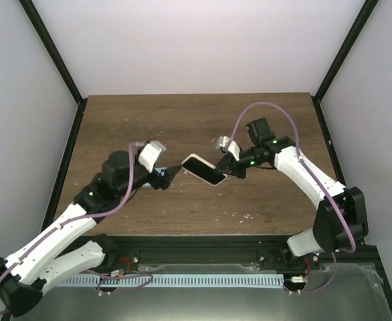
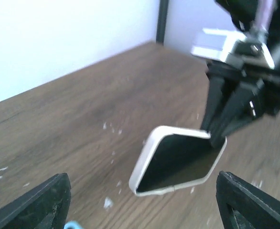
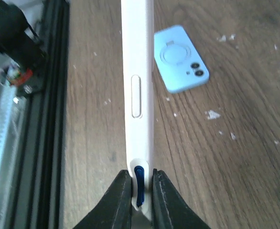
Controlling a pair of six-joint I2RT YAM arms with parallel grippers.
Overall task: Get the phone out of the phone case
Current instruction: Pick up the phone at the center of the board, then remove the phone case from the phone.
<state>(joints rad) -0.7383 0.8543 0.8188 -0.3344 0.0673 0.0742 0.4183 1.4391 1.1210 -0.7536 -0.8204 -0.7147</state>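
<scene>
Wood-grain desk [image 1: 203, 120], enclosed by white walls [image 1: 182, 40] and black frame posts [image 1: 52, 50]; pale crumbs [image 3: 211, 114] are scattered over the boards. Centre: the phone [image 1: 205, 169], white-edged with a dark screen, is raised off the desk and tilted, still in its case. My right fingers [image 3: 118, 200] are drawn narrow and pinch it at one end, one on the face and one on the back. The right wrist view shows its side edge running away from me, with a long button [image 3: 136, 95] on it. My left fingers [image 2: 39, 205] stand wide apart and hold nothing, just short of the phone's free end. Another phone, light blue, lies flat on the desk with its back up, ring and camera openings showing, near the phone but not touching it.
</scene>
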